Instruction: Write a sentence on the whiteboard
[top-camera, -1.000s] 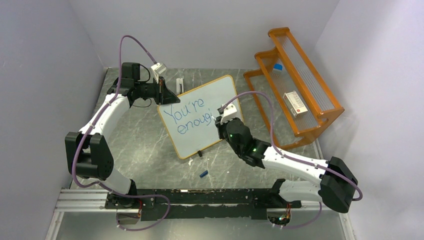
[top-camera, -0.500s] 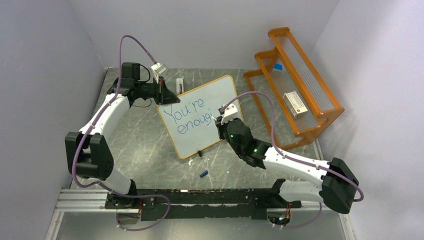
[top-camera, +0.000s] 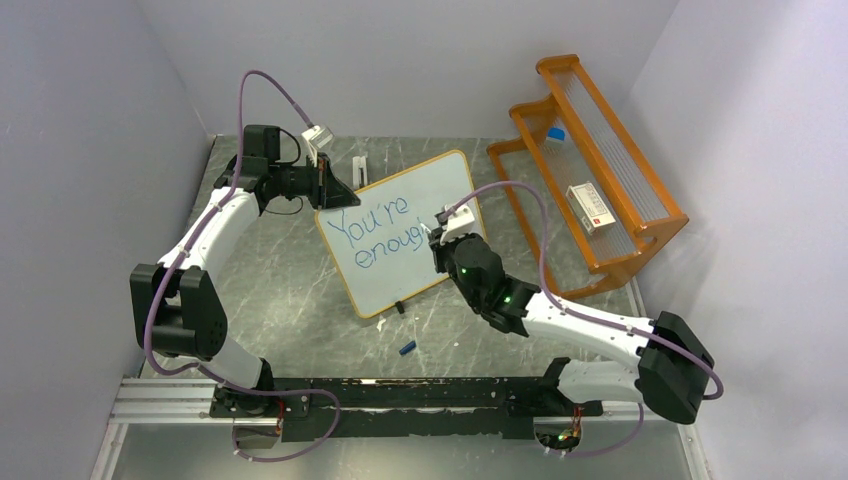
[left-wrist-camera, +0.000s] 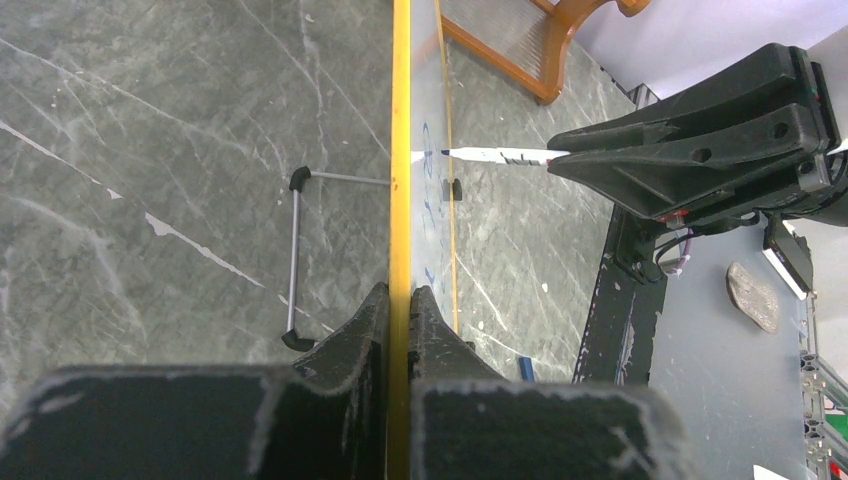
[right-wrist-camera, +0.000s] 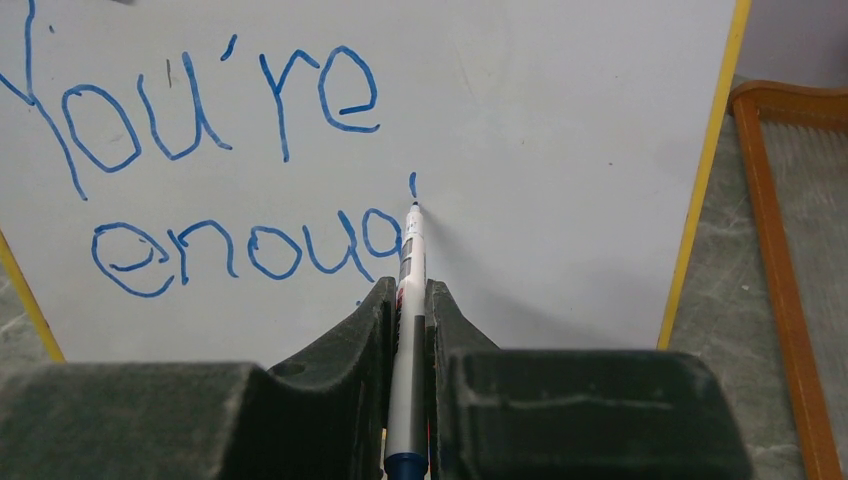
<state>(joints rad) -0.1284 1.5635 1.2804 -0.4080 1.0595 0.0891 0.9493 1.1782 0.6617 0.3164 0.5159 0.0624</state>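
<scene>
The right gripper (right-wrist-camera: 408, 292) is clamped narrowly on a marker (right-wrist-camera: 407, 350). The marker's tip is just short of the whiteboard (right-wrist-camera: 560, 120) straight ahead of the fingers, just right of the blue "enoug" and under a short blue stroke. Farther off, the left gripper (left-wrist-camera: 400, 300) pinches the board's yellow frame edge. An orange rack (top-camera: 600, 150) stands beyond.

The whiteboard (right-wrist-camera: 560, 120) runs off the right-wrist view's top — marker (right-wrist-camera: 409, 270) base cropped below.
</scene>
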